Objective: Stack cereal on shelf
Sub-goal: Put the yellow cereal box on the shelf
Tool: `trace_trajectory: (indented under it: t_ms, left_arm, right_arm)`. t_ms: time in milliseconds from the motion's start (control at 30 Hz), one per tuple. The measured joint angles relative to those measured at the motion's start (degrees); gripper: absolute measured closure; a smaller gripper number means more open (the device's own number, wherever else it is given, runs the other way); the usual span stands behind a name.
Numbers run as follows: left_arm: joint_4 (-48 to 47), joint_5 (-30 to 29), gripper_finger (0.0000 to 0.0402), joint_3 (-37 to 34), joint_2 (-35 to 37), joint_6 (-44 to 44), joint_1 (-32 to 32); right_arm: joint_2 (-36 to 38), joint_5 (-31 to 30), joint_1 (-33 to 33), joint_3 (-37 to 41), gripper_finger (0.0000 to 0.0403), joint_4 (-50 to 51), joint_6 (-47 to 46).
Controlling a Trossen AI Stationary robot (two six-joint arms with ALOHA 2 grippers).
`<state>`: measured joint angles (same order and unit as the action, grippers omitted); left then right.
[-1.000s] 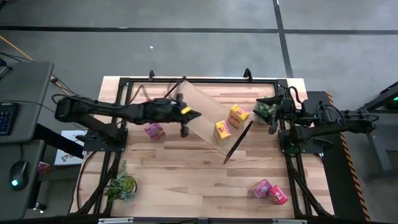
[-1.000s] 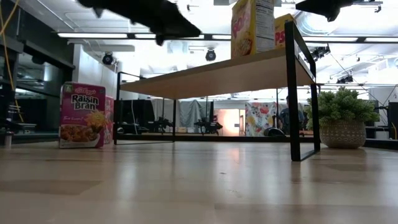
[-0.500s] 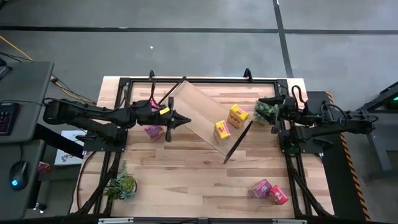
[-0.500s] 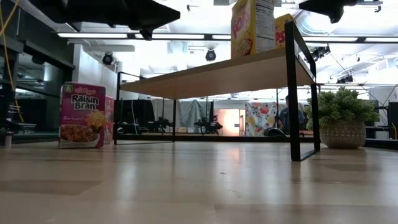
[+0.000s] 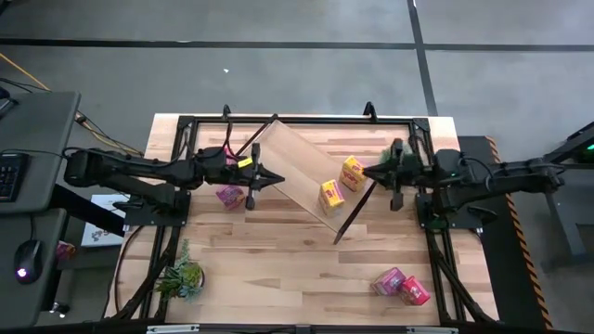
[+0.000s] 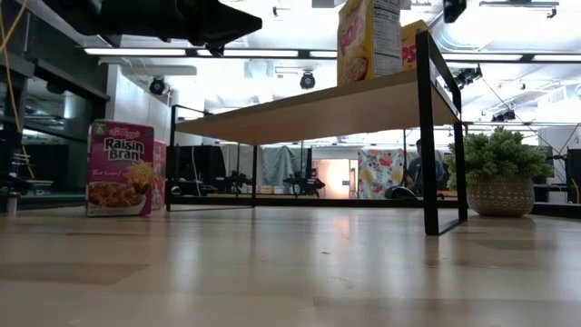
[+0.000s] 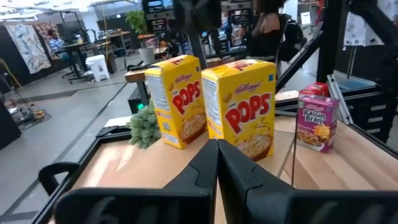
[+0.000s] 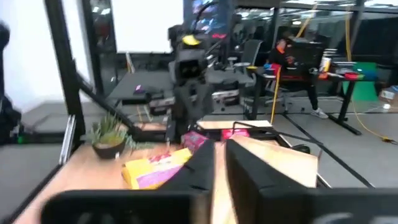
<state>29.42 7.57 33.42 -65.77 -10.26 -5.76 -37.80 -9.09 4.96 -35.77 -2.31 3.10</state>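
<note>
Two yellow cereal boxes (image 5: 332, 196) on shelf (image 5: 297, 167)

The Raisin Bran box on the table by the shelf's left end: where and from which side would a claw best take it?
The Raisin Bran box stands upright on the table, apart from the shelf. Probably best: come down from above and pinch its two broad printed faces near the top. The left claw, shut, hangs almost over it.
</note>
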Motion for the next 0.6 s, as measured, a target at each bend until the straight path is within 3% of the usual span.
trace_trajectory:
  t_ms: [267,500,600]
  left_arm:
    - [-3.9,0.0,0.0401,0.0,5.5,-2.8,-0.6]
    - [-8.0,-1.2,0.0401,0.0,10.0,-4.3,-0.6]
    - [-8.6,-5.0,0.0401,0.0,10.3,-3.8,-0.6]
  right_arm:
    - [-10.6,-1.2,5.3,-8.4,0.0400,0.9,2.4]
    - [-24.4,-8.8,11.9,-21.6,0.0402,13.4,2.9]
    - [-30.5,-10.8,14.0,-26.7,0.0402,17.2,1.9]
